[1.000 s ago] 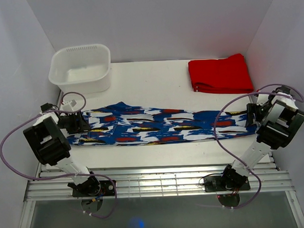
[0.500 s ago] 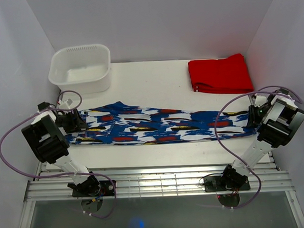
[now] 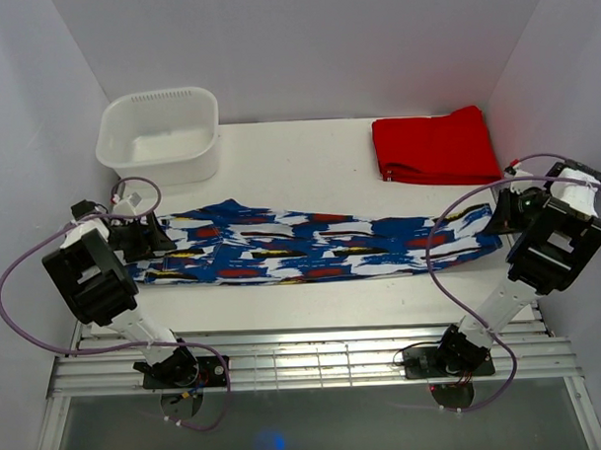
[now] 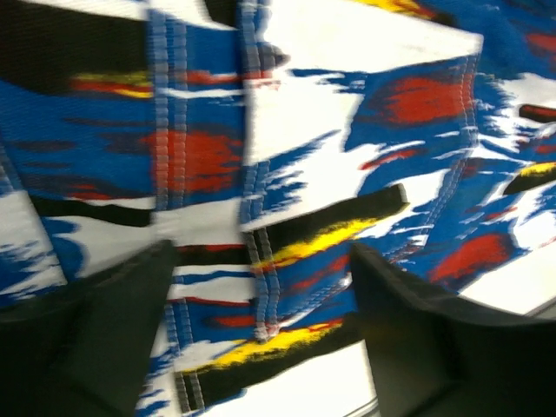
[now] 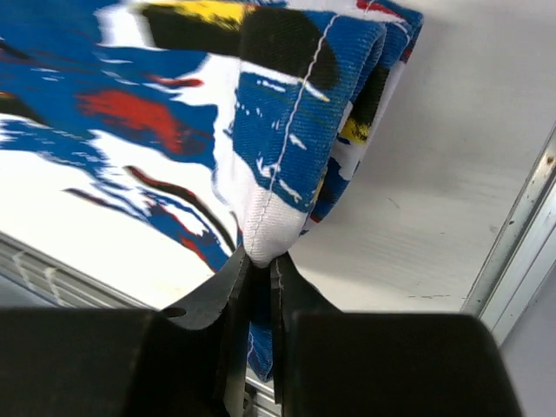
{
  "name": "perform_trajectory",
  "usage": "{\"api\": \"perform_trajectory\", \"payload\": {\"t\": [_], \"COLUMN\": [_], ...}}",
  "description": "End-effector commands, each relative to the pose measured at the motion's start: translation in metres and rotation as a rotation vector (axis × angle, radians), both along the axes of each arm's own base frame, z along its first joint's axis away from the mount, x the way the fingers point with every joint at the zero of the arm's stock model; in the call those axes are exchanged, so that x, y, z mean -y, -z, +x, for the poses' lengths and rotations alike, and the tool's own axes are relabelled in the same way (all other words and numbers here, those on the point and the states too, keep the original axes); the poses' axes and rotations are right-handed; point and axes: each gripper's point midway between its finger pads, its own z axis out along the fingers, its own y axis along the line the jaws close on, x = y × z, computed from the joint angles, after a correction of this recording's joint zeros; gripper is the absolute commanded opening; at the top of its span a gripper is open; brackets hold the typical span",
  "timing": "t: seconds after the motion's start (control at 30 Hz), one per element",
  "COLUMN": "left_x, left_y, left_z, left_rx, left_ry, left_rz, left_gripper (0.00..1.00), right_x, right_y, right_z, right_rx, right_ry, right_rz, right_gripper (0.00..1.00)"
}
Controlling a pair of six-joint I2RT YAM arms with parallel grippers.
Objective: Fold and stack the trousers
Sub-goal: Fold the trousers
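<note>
My right claw (image 5: 258, 268) is clamped on one end of the trousers (image 3: 311, 246); my left claw (image 4: 261, 265) gapes wide over the other end.

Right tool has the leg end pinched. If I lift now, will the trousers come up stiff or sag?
Likely floppy: the trousers lie flat and long, and the cloth bunches and folds at the right tool, so the middle should sag and drag. The left tool stands open over the other end, so that end would probably trail.
</note>
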Motion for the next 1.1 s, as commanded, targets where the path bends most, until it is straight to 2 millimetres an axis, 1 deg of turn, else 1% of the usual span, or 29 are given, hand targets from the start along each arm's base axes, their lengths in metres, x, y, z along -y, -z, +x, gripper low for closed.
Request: {"api": "perform_trajectory", "payload": {"t": [0.0, 0.07, 0.1, 0.13, 0.17, 0.2, 0.23, 0.3, 0.33, 0.37, 0.4, 0.43, 0.47, 0.5, 0.53, 0.57, 0.6, 0.63, 0.67, 0.7, 0.73, 0.77, 0.8, 0.83, 0.93, 0.97, 1.0, 1.03, 1.07], "left_x": [-0.006, -0.003, -0.003, -0.002, 0.0, 0.002, 0.003, 0.005, 0.007, 0.01, 0.011, 0.011, 0.01, 0.009, 0.009, 0.005, 0.004, 0.002, -0.001, -0.002, -0.003, -0.004, -0.005, -0.007, -0.009, -0.009, -0.01, -0.01, -0.009], "left_y": [-0.023, -0.034, -0.036, -0.038, -0.039, -0.04, -0.041, -0.036, -0.034, -0.031, -0.027, -0.024, -0.02, -0.017, -0.012, -0.008, -0.003, -0.001, 0.0, 0.003, 0.003, 0.001, 0.002, 0.004, 0.011, 0.012, 0.013, 0.014, 0.016], "left_z": [0.003, 0.003, 0.003, 0.003, 0.002, 0.001, 0.001, -0.002, -0.003, -0.005, -0.006, -0.007, -0.008, -0.009, -0.01, -0.011, -0.013, -0.014, -0.013, -0.016, -0.016, -0.016, -0.016, -0.018, -0.023, -0.023, -0.023, -0.024, -0.025], "left_rx": [0.095, 0.132, 0.139, 0.145, 0.146, 0.149, 0.153, 0.148, 0.14, 0.129, 0.118, 0.107, 0.089, 0.078, 0.059, 0.042, 0.024, 0.019, 0.021, 0.013, 0.016, 0.021, 0.019, 0.006, -0.017, -0.019, -0.019, -0.02, -0.022], "left_ry": [0.04, 0.047, 0.046, 0.045, 0.046, 0.046, 0.049, 0.049, 0.047, 0.045, 0.046, 0.036, 0.027, 0.018, 0.007, -0.017, -0.03, -0.041, -0.056, -0.062, -0.066, -0.069, -0.07, -0.076, -0.086, -0.087, -0.089, -0.089, -0.09], "left_rz": [0.067, 0.073, 0.073, 0.068, 0.064, 0.061, 0.053, 0.042, 0.034, 0.018, 0.008, 0.001, 0.001, 0.004, 0.005, 0.022, 0.026, 0.034, 0.047, 0.066, 0.076, 0.086, 0.095, 0.105, 0.12, 0.122, 0.123, 0.125, 0.123], "left_gripper": [0.98, 0.98, 0.98, 0.98, 0.98, 0.98, 0.98, 0.98, 0.98, 0.98, 0.98, 0.98, 0.98, 0.98, 0.98, 0.98, 0.98, 0.98, 0.98, 0.98, 0.98, 0.98, 0.98, 0.98, 0.98, 0.98, 0.98, 0.98, 0.98], "right_x": [-0.029, -0.051, -0.061, -0.081, -0.095, -0.115, -0.143, -0.177, -0.207, -0.22, -0.236, -0.264, -0.277, -0.291, -0.317, -0.328, -0.341, -0.36, -0.37, -0.38, -0.398, -0.407, -0.416, -0.431, -0.456, -0.462, -0.467, -0.474, -0.48], "right_y": [-0.083, -0.105, -0.11, -0.116, -0.118, -0.124, -0.127, -0.128, -0.13, -0.135, -0.13, -0.133, -0.134, -0.132, -0.131, -0.13, -0.132, -0.124, -0.117, -0.113, -0.113, -0.104, -0.1, -0.1, -0.087, -0.086, -0.085, -0.078, -0.079], "right_z": [0.017, 0.024, 0.025, 0.028, 0.025, 0.027, 0.025, 0.026, 0.022, 0.032, 0.03, 0.024, 0.024, 0.03, 0.023, 0.022, 0.03, 0.02, 0.021, 0.02, 0.017, 0.018, 0.017, 0.012, 0.011, 0.015, 0.014, 0.013, 0.015], "right_rx": [0.199, 0.258, 0.263, 0.276, 0.28, 0.305, 0.297, 0.327, 0.3, 0.374, 0.364, 0.326, 0.339, 0.383, 0.376, 0.351, 0.402, 0.38, 0.372, 0.349, 0.369, 0.348, 0.338, 0.343, 0.327, 0.348, 0.345, 0.318, 0.324], "right_ry": [-0.012, -0.053, -0.057, -0.1, -0.119, -0.146, -0.201, -0.257, -0.302, -0.343, -0.36, -0.383, -0.4, -0.43, -0.479, -0.46, -0.475, -0.506, -0.506, -0.496, -0.533, -0.532, -0.534, -0.556, -0.558, -0.555, -0.556, -0.55, -0.549], "right_rz": [0.112, 0.168, 0.195, 0.224, 0.258, 0.326, 0.374, 0.424, 0.46, 0.444, 0.459, 0.496, 0.503, 0.503, 0.518, 0.534, 0.539, 0.551, 0.545, 0.556, 0.568, 0.569, 0.567, 0.579, 0.571, 0.568, 0.571, 0.572, 0.576], "right_gripper": [0.08, 0.08, 0.08, 0.08, 0.08, 0.08, 0.08, 0.08, 0.08, 0.08, 0.08, 0.08, 0.08, 0.08, 0.08, 0.08, 0.08, 0.08, 0.08, 0.08, 0.08, 0.08, 0.08, 0.08, 0.08, 0.08, 0.08, 0.08, 0.08]}}
